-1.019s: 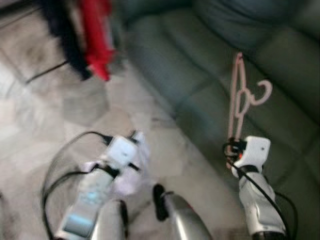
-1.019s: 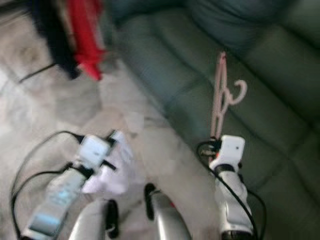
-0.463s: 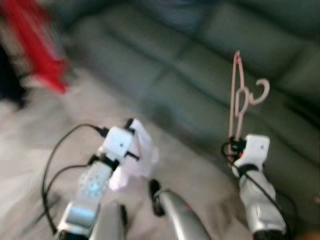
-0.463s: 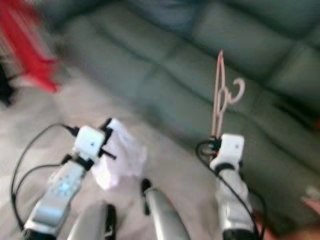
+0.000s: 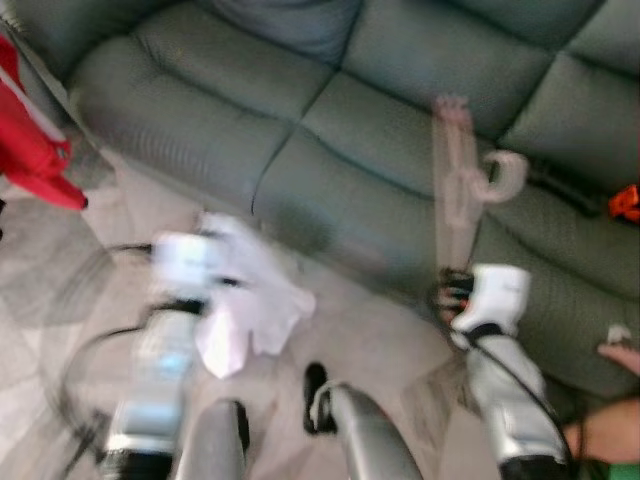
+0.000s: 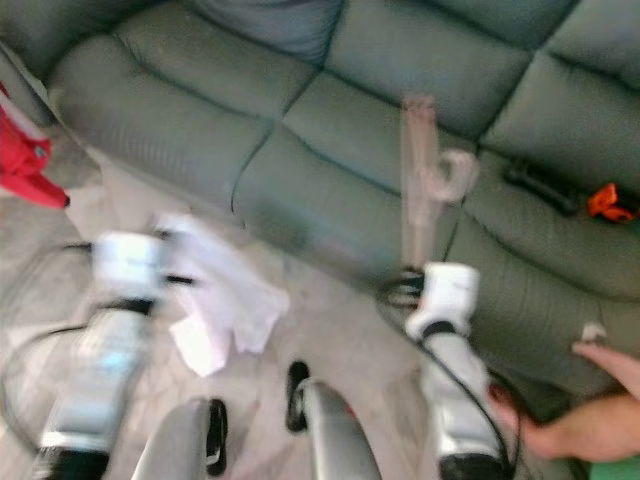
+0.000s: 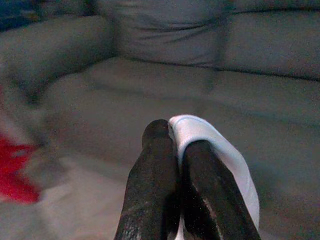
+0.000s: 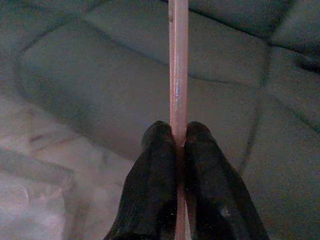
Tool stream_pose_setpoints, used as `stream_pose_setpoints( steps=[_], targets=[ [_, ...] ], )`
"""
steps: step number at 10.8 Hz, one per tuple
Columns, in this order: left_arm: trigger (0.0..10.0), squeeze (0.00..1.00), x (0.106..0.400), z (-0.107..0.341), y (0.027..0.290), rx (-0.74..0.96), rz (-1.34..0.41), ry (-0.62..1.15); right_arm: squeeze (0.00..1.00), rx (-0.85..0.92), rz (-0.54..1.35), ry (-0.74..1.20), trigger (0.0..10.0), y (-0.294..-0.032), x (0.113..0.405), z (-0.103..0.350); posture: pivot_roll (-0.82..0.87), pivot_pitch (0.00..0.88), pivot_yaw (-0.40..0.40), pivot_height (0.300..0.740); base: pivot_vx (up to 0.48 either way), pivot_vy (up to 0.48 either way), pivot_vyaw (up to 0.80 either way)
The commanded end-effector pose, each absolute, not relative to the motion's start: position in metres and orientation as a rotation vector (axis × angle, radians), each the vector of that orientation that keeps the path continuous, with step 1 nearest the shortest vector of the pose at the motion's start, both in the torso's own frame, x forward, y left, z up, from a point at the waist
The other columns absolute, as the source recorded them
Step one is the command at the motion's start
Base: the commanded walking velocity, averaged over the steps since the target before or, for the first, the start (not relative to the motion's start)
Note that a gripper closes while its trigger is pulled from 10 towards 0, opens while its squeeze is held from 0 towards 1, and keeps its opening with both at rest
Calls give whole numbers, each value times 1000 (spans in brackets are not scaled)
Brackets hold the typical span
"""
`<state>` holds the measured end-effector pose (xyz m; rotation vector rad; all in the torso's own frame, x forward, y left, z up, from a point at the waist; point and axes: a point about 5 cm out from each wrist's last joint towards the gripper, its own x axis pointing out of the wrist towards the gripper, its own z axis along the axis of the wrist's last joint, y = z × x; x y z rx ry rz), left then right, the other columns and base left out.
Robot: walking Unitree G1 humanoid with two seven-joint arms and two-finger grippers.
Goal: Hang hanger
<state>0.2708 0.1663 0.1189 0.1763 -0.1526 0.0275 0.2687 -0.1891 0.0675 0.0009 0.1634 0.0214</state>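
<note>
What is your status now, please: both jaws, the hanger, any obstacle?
Right gripper shut on thin pink plastic hanger, held upright. Left gripper shut on white cloth. Grey-green sofa directly ahead; a person's hand close beside the right arm.

So there's a big grey-green padded sofa (image 5: 330, 110) running across the back. Over the floor in front of it on the left, the left gripper (image 7: 172, 137) pinches a white cloth (image 5: 245, 300). On the right, the right gripper (image 8: 175, 135) grips a pink plastic hanger (image 5: 455, 190) standing upright before the seat. A red garment (image 5: 30, 150) hangs far left, and a small orange thing (image 6: 607, 202) sits beside a black object (image 6: 540, 185) on the seat far right.
</note>
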Motion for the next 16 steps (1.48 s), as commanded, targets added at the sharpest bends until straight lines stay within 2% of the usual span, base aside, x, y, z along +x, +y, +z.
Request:
stream_pose_setpoints(
  steps=[1,2,3,4,5,6,7,8,9,12,16],
  targets=[
    [10000,0,274,122,165,164,73,-169,0,-44,32,171,10000,-194,270,69,28,277,-138,740,0,0,0],
    [10000,0,283,130,172,174,184,-176,0,-97,109,168,10000,-186,278,72,31,280,-136,740,0,0,0],
    [10000,0,295,133,175,100,208,-116,0,-66,225,174,10000,-173,278,73,32,282,-123,740,0,0,0],
    [10000,0,302,138,176,104,211,-114,0,-70,266,183,10000,-169,278,74,31,282,-114,740,0,0,0],
    [10000,0,309,151,168,108,114,-157,0,-139,416,189,10000,-164,274,74,27,286,-105,740,0,0,0],
    [10000,0,317,162,169,136,123,-178,0,-216,580,286,10000,-175,265,67,25,290,-96,740,0,0,0],
    [10000,0,320,163,172,163,173,-188,0,-255,660,361,10000,-185,258,63,18,290,-93,740,0,0,0],
    [10000,0,320,163,172,149,176,-178,0,-251,807,381,10000,-185,244,67,15,290,-91,740,0,0,0],
    [10000,0,320,164,171,146,162,-186,0,-257,870,415,10000,-185,237,67,15,290,-91,740,0,0,0],
    [10000,0,320,169,160,143,84,-207,0,-303,921,462,10000,-189,233,63,17,289,-82,740,0,0,0],
    [10000,0,305,180,132,105,-223,-281,0,-337,930,474,10000,-189,233,59,22,293,-84,740,0,0,0]
  ],
)
